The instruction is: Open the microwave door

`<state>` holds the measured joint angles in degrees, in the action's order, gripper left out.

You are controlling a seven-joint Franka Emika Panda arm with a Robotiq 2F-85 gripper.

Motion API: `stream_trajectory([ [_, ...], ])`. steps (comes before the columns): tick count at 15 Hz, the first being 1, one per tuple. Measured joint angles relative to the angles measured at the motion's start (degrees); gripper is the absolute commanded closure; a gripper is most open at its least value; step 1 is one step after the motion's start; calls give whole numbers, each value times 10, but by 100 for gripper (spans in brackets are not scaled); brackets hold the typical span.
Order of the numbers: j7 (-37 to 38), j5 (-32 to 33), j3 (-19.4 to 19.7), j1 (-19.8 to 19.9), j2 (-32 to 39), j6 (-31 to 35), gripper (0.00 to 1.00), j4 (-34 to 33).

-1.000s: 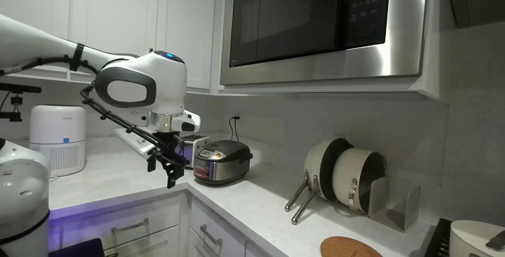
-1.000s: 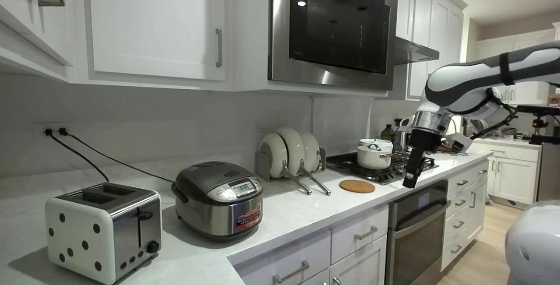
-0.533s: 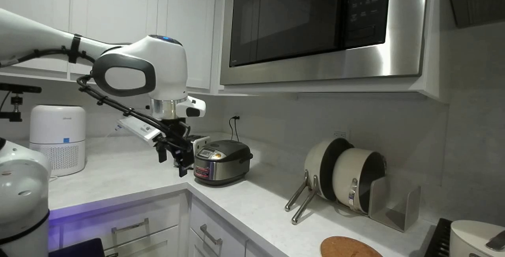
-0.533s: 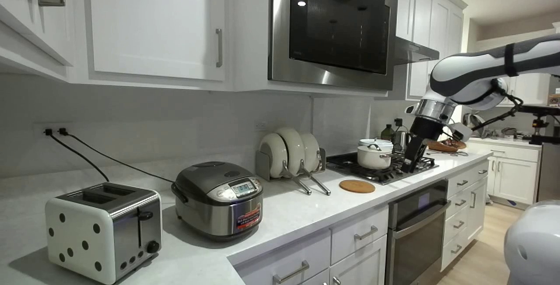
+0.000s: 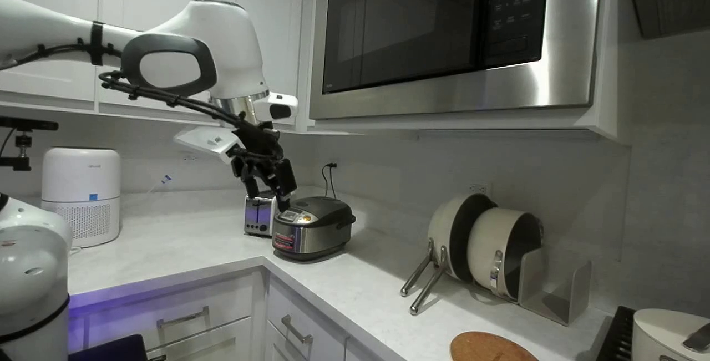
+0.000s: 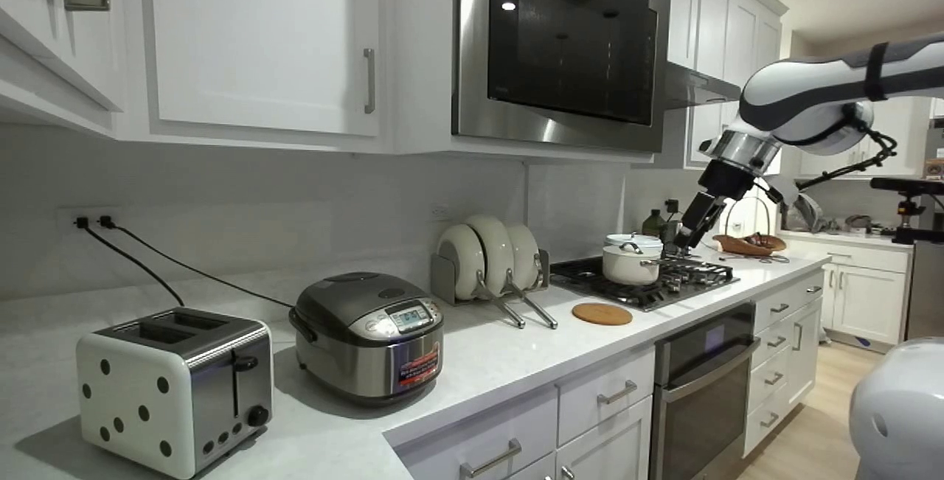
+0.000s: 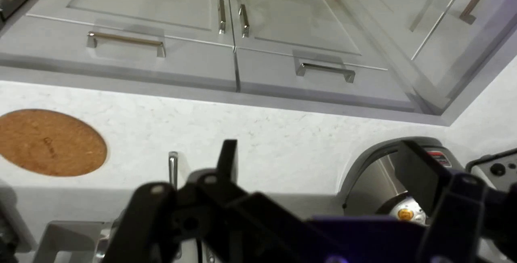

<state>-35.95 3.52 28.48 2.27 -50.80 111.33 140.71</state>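
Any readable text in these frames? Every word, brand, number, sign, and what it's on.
No text reads for certain:
Microwave door: mark at lower left, too small.
Microwave control panel: key labels, too small.
Rice cooker: red sticker, print blurred.
Its display: characters blurred.
White cylindrical appliance: lettering near the top, blurred.
Its blue sticker: any print too small.
Cork mat: mark near its middle, blurred.

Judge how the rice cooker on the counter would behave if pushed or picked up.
The rice cooker would probably slide before tipping, since it is squat and broad-based. Its shiny, metallic-looking sides may make it slippery to grip. Its bulky, rigid-looking shell suggests it would hardly flex when squeezed.
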Motion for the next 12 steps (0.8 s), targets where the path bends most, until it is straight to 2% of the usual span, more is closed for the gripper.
stream_trajectory([
  [7, -18, 10, 3, 0, 8, 76, 0, -60],
  [12, -34, 16, 21, 0, 15, 87, 0, -120],
])
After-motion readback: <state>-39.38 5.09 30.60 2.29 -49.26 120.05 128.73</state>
